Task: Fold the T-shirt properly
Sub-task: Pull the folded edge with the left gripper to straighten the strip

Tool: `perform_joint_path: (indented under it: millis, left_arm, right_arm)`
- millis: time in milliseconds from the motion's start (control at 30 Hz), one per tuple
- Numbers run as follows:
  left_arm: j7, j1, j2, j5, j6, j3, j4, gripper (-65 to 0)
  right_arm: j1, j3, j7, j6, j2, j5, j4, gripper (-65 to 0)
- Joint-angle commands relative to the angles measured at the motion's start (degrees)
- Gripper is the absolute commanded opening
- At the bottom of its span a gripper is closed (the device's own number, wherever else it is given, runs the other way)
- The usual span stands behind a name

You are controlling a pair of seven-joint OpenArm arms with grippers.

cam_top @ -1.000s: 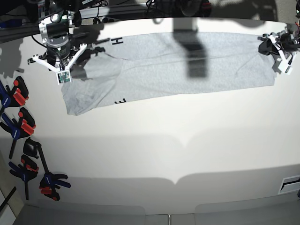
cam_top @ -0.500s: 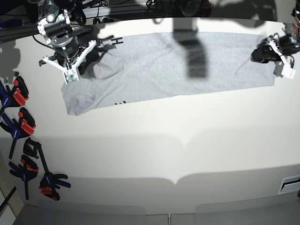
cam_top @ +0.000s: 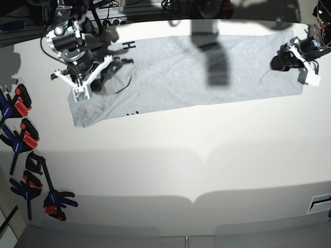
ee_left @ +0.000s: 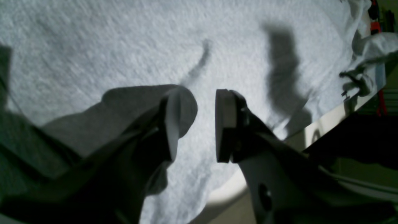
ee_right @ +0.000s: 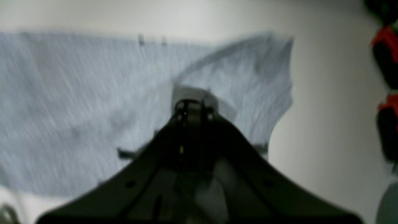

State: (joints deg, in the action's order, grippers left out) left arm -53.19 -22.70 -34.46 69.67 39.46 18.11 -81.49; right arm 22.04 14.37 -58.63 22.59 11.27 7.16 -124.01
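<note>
While the T-shirt [cam_top: 196,72] lies spread along the far side of the white table [cam_top: 207,170], both arms are at its two ends.

T-shirt, position: a long grey band running across the far part of the table, its near edge slanting slightly; flat through the middle, with faint creases.
T-shirt, marking: black lettering shows at the far edge near the right arm's end, and a trace more at the near edge below it.
T-shirt, end under the right arm: cloth is bunched and partly folded over itself, with a corner lying out toward the table's near side.
T-shirt, end under the left arm: lies flat, with one dark crease beside the gripper.
Left gripper [ee_left: 196,123]: jaws stand apart with a clear gap; only flat grey cloth shows between the pads, and nothing is held. It hovers over the end of the shirt, close to the table's rim.
Right gripper [cam_top: 83,90]: jaws are closed together. In its own blurred wrist view a fold of grey cloth sits right at the tips; I cannot tell whether that cloth is pinched.
Shadows: a dark shadow falls across the shirt's middle.
Clamps [cam_top: 23,139]: several black, red and blue spring clamps lie along the table's edge beyond the right arm, well apart from the shirt.
</note>
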Motion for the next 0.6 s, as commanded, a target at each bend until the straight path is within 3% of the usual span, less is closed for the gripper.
perform_joint_path:
  millis: [0,100,567]
  left_arm:
    - [0.28,0.11,-1.11,1.31,0.54,0.70,-0.79,-47.0]
    - [0.61,0.02,-1.11,1.33,0.54,0.70,-0.79,-47.0]
    - [0.57,0.13,-1.11,1.31,0.54,0.70,-0.79,-47.0]
  right_arm:
    - [-0.22,0.24,-0.44,2.16,0.48,0.35,-0.96,-65.0]
    - [0.59,0.26,-4.50,4.07,0.85,0.87,-1.03,-65.0]
    - [6.38,3.93,-4.70,3.98,0.96,-2.38,-1.18,-65.0]
